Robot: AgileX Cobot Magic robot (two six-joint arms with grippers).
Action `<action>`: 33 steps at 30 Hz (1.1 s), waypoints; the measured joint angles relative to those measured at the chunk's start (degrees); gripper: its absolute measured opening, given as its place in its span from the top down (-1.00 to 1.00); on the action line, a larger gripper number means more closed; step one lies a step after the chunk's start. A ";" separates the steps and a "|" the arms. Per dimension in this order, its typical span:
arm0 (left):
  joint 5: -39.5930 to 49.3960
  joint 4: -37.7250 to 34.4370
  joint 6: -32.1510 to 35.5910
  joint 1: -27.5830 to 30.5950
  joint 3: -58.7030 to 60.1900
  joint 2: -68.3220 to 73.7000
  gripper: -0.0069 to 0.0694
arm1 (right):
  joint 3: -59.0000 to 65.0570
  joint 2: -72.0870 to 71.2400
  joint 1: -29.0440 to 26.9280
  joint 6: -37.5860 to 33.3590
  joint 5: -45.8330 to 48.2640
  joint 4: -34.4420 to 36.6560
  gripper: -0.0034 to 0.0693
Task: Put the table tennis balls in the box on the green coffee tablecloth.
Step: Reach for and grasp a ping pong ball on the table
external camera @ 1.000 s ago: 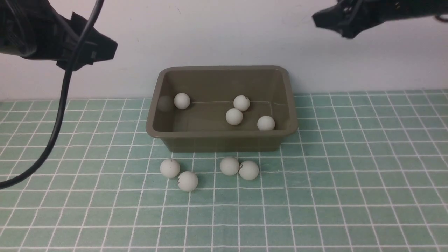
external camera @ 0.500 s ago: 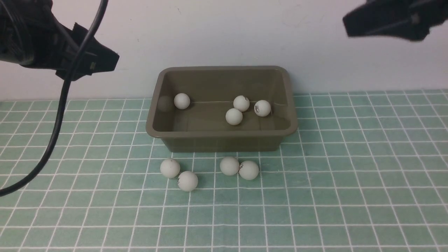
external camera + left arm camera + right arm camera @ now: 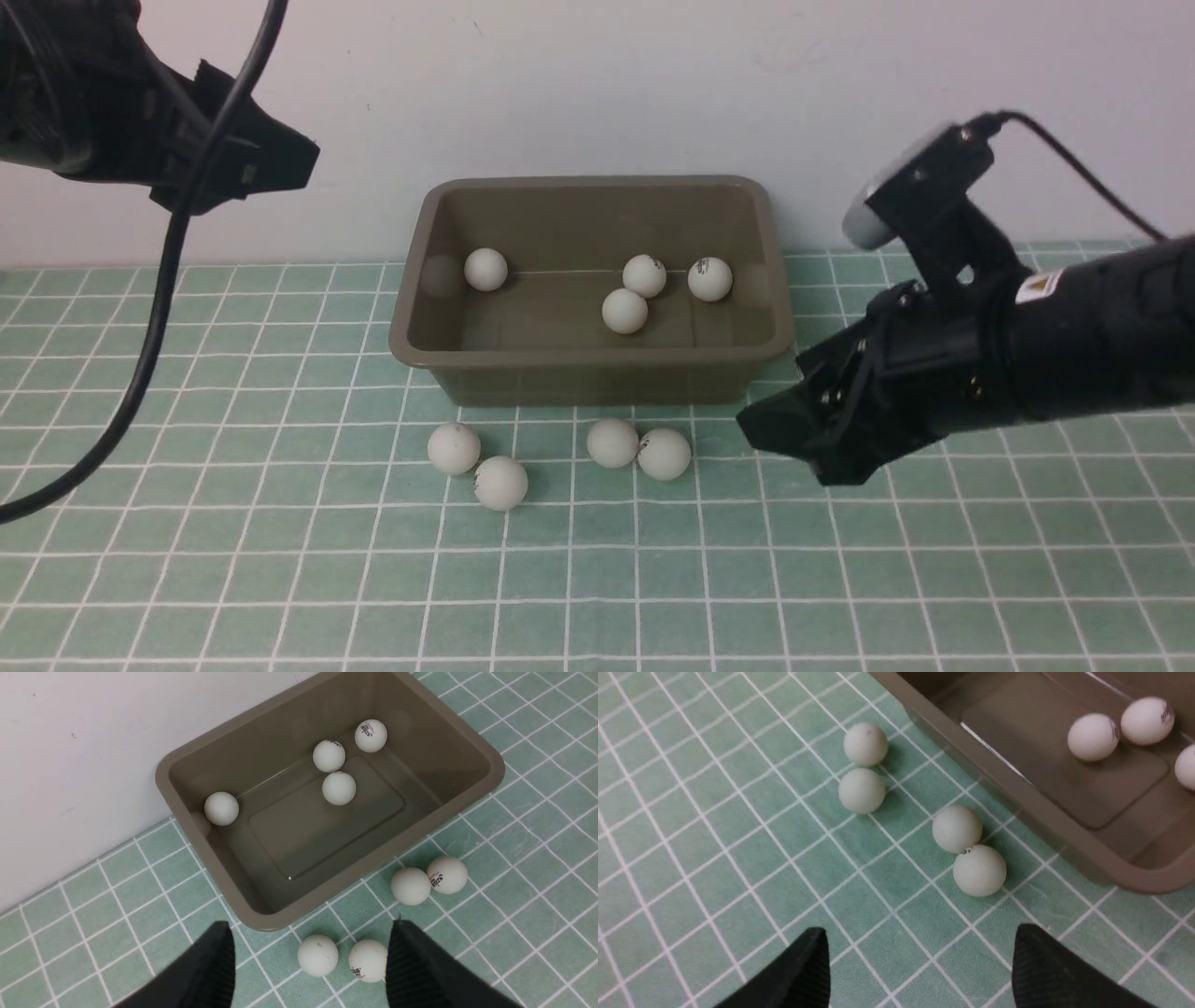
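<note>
My right gripper [image 3: 780, 437] has come down but is still high above the table, and one ball [image 3: 710, 279] inside lies farther back.

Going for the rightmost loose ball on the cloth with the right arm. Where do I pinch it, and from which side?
Come from above and close across the middle of the ball, one finger on its near side, one on the box side. The neighbour touches its left, so a left-right pinch has no room; the other sides look clear. The right gripper is open.
</note>
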 joint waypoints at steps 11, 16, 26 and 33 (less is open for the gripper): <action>0.00 -0.12 -0.10 0.00 0.00 0.00 -0.22 | 2.74 10.50 0.53 3.70 -8.43 18.41 -0.39; 0.00 -0.12 -0.15 0.00 0.00 0.00 -0.22 | 2.74 15.94 0.53 0.09 -11.29 25.42 -0.39; 0.00 -0.07 -0.15 0.00 0.00 0.00 -0.22 | 0.09 24.73 0.53 -16.19 -10.99 41.08 -0.41; 0.00 -0.07 -0.15 0.00 0.00 0.00 -0.22 | -2.99 28.46 0.53 -20.67 -10.96 44.76 -0.41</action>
